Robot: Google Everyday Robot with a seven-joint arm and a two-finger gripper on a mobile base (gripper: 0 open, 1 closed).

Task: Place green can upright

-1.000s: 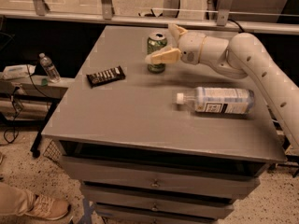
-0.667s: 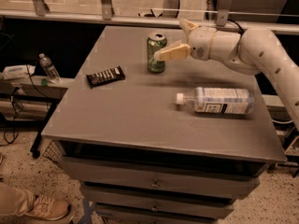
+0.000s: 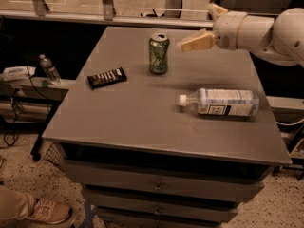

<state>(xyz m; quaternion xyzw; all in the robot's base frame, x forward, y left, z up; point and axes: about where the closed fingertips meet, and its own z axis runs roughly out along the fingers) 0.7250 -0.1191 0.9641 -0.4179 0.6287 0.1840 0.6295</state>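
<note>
One empty, wide-spread pincer (image 3: 195,26) near green can (image 3: 158,54)

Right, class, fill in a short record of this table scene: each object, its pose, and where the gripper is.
green can: upright on the table, far half, silver top up
gripper: open, in the air beside the can on the view's right, not touching it
plastic bottle: lying on its side, white cap pointing view-left
snack bar: flat, dark wrapper, view-left of the can
task state: can stands upright, free of the gripper
</note>
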